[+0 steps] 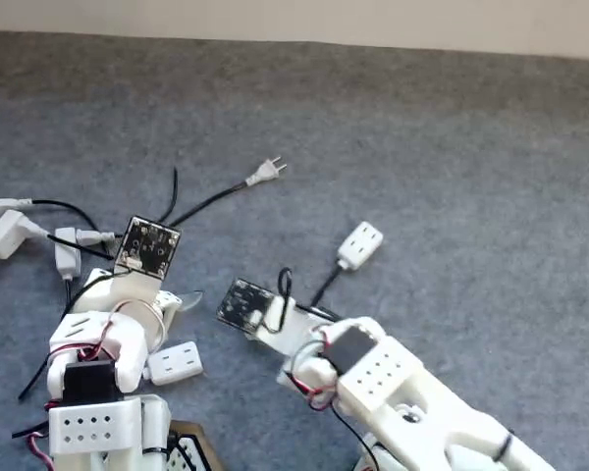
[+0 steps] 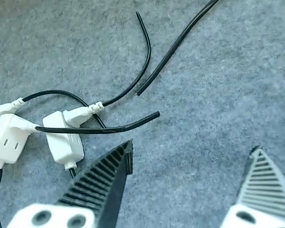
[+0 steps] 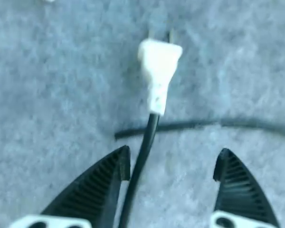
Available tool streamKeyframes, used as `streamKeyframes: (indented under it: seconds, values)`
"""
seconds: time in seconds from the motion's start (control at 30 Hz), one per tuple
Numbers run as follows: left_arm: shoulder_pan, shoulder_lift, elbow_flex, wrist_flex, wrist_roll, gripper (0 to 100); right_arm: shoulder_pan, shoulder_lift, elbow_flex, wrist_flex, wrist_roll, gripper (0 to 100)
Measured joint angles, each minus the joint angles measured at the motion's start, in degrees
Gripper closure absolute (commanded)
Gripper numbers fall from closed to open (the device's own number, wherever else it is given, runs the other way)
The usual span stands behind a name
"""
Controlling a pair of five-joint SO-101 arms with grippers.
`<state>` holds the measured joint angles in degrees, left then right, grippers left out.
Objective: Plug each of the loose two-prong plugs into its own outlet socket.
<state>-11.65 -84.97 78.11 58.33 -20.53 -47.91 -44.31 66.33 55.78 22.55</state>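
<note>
L gripper (image 2: 192,148) released, empty, jaws wide; occupied outlet (image 2: 61,137) at frame left. R gripper (image 3: 175,151) spread too, straddling cord (image 3: 141,161); loose two-prong plug (image 3: 159,66) upper middle, on carpet. Step looks like pre-grasp; next: advance, clench on plug body.

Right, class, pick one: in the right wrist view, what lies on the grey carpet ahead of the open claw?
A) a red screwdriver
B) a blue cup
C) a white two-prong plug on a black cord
C: the white two-prong plug on its black cord lies on the grey carpet ahead of the right claw, prongs pointing away.
</note>
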Motion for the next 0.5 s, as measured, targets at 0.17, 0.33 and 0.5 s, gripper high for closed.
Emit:
streamKeyframes:
  seconds: [0.17, 0.33, 0.5]
  values:
    - [0.0, 0.0, 0.0, 0.0, 0.0, 64, 0.0, 13.89, -9.41, -3.08, 0.0, 72.1]
    - [0.0, 0.0, 0.0, 0.0, 0.0, 64, 0.0, 26.55, -19.08, -3.52, 0.0, 72.1]
    - [0.0, 0.0, 0.0, 0.0, 0.0, 64, -0.09, 32.62, -19.6, -6.24, 0.0, 72.9]
